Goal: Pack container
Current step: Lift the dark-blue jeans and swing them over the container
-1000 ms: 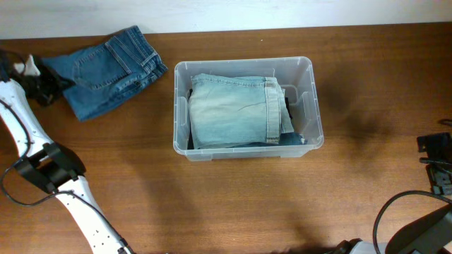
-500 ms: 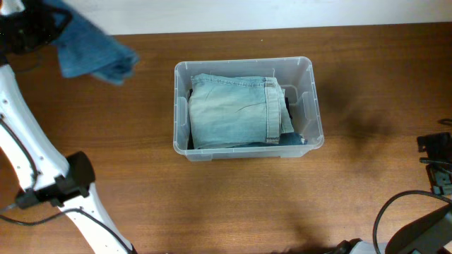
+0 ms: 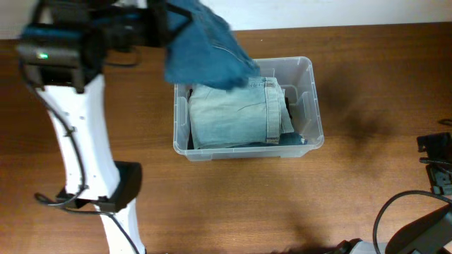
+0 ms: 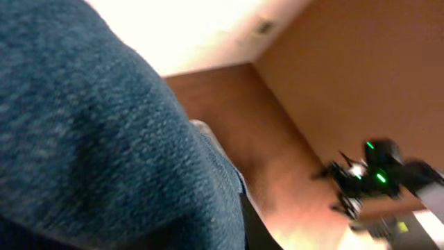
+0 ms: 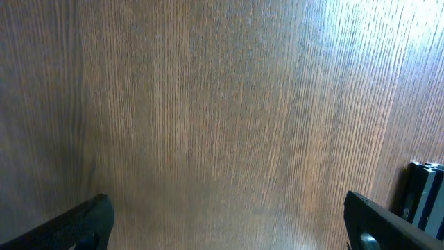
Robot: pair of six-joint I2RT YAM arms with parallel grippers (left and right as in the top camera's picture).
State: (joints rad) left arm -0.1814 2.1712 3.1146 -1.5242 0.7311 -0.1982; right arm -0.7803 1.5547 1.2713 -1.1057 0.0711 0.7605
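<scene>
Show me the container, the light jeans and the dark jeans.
container (image 3: 247, 151), overhead, front wall.
light jeans (image 3: 233, 113), overhead, middle of the fold.
dark jeans (image 3: 205, 49), overhead, hanging cloth.

The container (image 3: 305, 77) is a clear plastic bin, rectangular with rounded corners and a rolled rim. It stands upright and lidless on the table, long side across. It sits just beside the left hand (image 3: 161, 32), toward the robot and to its right. Folded pale denim (image 3: 233, 113) nearly fills it. Dark blue denim (image 3: 205, 46) hanging from that hand covers its far left corner.
</scene>
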